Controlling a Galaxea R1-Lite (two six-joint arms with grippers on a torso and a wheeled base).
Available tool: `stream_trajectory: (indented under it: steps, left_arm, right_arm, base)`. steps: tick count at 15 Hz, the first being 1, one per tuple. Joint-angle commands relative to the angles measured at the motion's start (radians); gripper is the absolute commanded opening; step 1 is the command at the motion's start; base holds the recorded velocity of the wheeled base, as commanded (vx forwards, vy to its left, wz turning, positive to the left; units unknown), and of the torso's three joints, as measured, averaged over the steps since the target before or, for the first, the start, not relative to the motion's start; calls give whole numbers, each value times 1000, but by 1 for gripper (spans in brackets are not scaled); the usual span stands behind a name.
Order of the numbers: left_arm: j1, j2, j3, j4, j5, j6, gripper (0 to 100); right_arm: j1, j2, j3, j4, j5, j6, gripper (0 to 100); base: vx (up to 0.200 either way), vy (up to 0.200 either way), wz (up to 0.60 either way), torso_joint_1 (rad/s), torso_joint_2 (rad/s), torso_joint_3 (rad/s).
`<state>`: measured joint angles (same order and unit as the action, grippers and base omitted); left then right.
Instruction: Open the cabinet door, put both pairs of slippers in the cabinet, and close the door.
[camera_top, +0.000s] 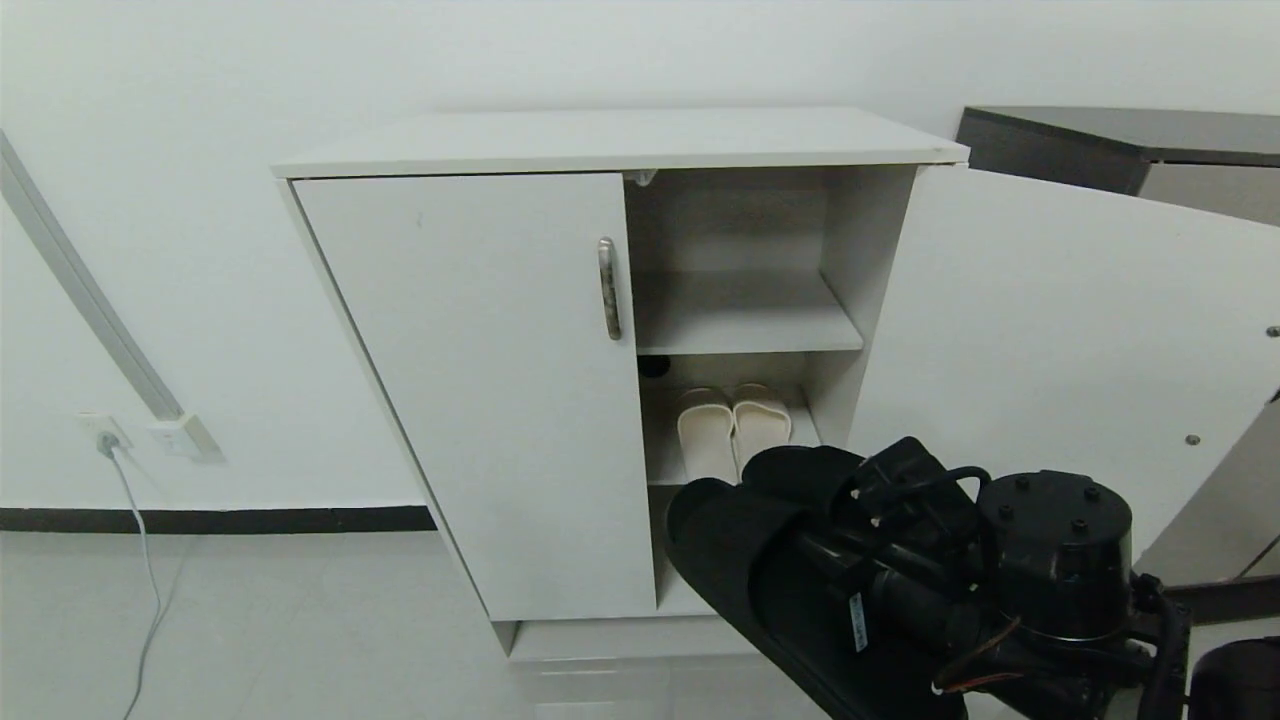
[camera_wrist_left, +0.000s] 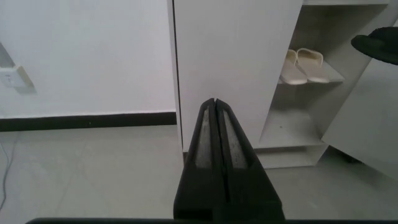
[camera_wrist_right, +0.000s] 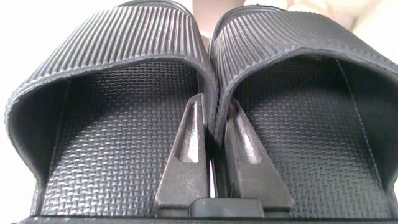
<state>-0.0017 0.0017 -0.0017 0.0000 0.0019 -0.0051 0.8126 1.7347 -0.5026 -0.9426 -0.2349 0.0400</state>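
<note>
The cabinet (camera_top: 480, 400) looks smooth matt board, its handle (camera_top: 608, 288) brushed metal. The black slippers (camera_wrist_right: 118, 143) are rubbery, with ribbed straps and cross-hatched insoles; the cream slippers (camera_top: 732, 425) smooth, matt.

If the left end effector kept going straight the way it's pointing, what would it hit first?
Probably the closed cabinet door. The shut left end effector aims at its panel, though depth is unclear.

A grey cable (camera_top: 149, 560) hangs from a wall socket (camera_top: 103, 433) below a slanted conduit (camera_top: 80, 283), above a black baseboard (camera_top: 215, 519).

Bare indoor room, white shoe cabinet (camera_top: 480, 380), wall socket (camera_top: 100, 432)
</note>
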Motion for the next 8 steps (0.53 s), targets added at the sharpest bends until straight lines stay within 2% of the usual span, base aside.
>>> stream_trajectory:
  steps: [1,2,4,8]
  left_arm:
    - [0,1,0,0,1,-1,0]
    - [0,1,0,0,1,1,0]
    - [0,1,0,0,1,1,0]
    - [0,1,0,0,0,1,0]
  right_arm:
    - [2,2,-1,-1,0,0,0]
    - [2,3,1,-1,0,0,0]
    - [2,3,6,-1,2,0,0]
    - [2,3,6,-1,2,0,0]
  base:
    - [0,0,0,-22,437,422]
    - [0,0,0,2,427,427]
    - [0,0,0,2,202,197]
    - [0,0,0,2,34,34]
